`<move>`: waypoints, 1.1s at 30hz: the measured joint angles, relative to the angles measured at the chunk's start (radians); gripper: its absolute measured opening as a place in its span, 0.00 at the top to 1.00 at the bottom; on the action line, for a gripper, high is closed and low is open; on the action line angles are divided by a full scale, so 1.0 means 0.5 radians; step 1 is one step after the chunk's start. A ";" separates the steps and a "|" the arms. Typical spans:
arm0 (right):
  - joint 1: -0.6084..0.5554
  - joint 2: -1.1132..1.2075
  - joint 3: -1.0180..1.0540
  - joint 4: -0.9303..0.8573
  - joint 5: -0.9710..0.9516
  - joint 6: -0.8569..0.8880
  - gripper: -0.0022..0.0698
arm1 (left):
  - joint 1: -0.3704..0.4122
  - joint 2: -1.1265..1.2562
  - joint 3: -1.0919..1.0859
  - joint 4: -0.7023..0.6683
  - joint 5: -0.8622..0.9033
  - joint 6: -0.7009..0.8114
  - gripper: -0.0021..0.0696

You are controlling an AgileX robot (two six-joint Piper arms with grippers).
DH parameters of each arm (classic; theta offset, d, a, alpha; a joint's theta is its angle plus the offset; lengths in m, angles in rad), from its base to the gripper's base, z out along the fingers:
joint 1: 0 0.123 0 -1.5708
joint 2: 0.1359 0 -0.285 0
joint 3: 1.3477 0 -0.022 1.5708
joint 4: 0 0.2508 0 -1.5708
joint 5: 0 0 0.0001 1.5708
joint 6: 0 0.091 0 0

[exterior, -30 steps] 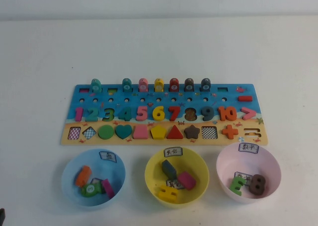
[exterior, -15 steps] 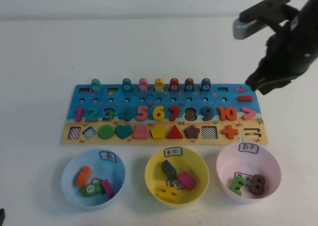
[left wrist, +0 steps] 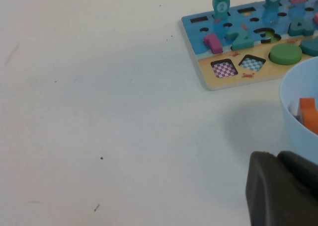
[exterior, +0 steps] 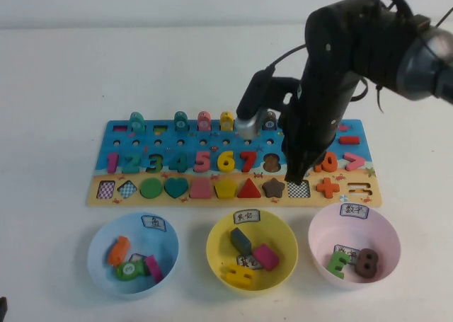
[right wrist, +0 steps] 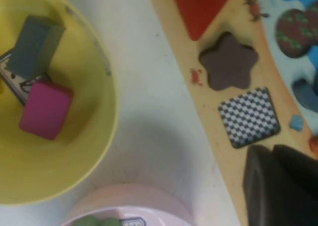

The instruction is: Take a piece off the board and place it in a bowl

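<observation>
Flanking piece [exterior: 273, 188]: right gripper [exterior: 294, 177] (left [left wrist: 283, 186]: afar)

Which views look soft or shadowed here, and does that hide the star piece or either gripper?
High view: evenly lit; right gripper is low over the board, star clear beside it. Right wrist view: slightly soft, a faint shadow on the table between yellow bowl and board. Left wrist view: left gripper is a dark blur beside the blue bowl.
</observation>
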 joint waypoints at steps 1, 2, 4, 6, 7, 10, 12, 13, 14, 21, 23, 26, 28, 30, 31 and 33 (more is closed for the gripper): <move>0.007 0.032 0.001 0.012 0.000 -0.079 0.95 | 0.000 0.000 0.000 0.000 0.000 0.000 0.98; 0.012 0.040 0.001 0.022 0.000 -0.116 0.92 | 0.000 0.000 0.000 0.000 0.000 0.000 0.98; 0.018 0.098 0.001 0.074 0.000 -0.260 0.79 | 0.000 0.000 0.000 0.000 0.000 0.000 0.98; 0.018 0.127 0.001 0.125 -0.005 -0.366 0.61 | 0.000 0.000 0.000 0.000 0.003 0.000 0.98; 0.018 0.142 0.001 0.142 -0.005 -0.415 0.54 | 0.000 0.000 0.000 0.000 0.003 0.000 0.98; 0.018 0.168 0.001 0.151 -0.009 -0.492 0.42 | 0.000 0.000 0.000 0.000 0.003 0.000 0.98; 0.018 0.172 0.001 0.143 -0.044 -0.543 0.41 | 0.000 0.000 0.000 0.000 0.003 0.000 0.98; 0.018 0.176 0.001 0.144 -0.069 -0.564 0.41 | 0.000 0.000 0.000 0.000 0.003 0.000 0.98; 0.018 0.175 0.001 0.144 -0.094 -0.587 0.42 | 0.000 0.000 0.000 0.000 0.003 0.000 0.98; 0.018 0.202 -0.001 0.136 -0.234 -0.664 0.43 | 0.000 0.000 0.000 0.000 0.003 0.000 0.98; 0.018 0.221 -0.001 0.136 -0.254 -0.667 0.43 | 0.000 0.000 0.000 0.000 0.003 0.000 0.98; 0.018 0.254 -0.001 0.136 -0.274 -0.667 0.43 | 0.000 0.000 0.000 0.000 0.003 0.000 0.98; 0.018 0.273 -0.001 0.136 -0.290 -0.672 0.43 | 0.000 0.000 0.000 0.000 0.003 0.000 0.98; 0.018 0.295 -0.001 0.132 -0.311 -0.672 0.43 | 0.000 0.000 0.000 0.000 0.003 0.000 0.98; 0.018 0.304 -0.001 0.132 -0.320 -0.672 0.43 | 0.000 0.000 0.000 0.000 0.003 0.000 0.98; 0.018 0.321 -0.001 0.132 -0.347 -0.672 0.43 | 0.000 0.000 0.000 0.000 0.003 0.000 0.98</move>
